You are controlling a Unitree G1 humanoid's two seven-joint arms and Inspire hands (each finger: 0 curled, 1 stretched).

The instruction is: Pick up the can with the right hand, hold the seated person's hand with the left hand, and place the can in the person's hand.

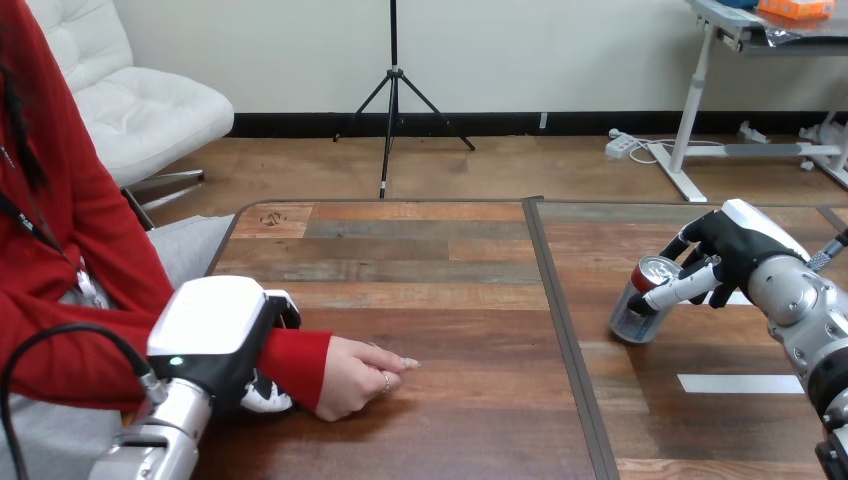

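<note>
A silver can [634, 312] with a red top rim leans to the right on the right half of the table. My right hand [738, 246] reaches it from the right, and its fingers [682, 285] are curled across the can's upper part. At the left, my left hand [222, 335] lies over the person's red-sleeved wrist [296, 362], with its fingers [267, 396] wrapped under the sleeve. The person's hand [356, 376] rests on the table beyond my left hand, loosely curled and holding nothing. It is far to the left of the can.
A dark seam [562, 330] runs front to back between the two table halves, between the person's hand and the can. Two white tape strips [737, 383] lie on the right half near my right arm. The person's torso is at the left edge.
</note>
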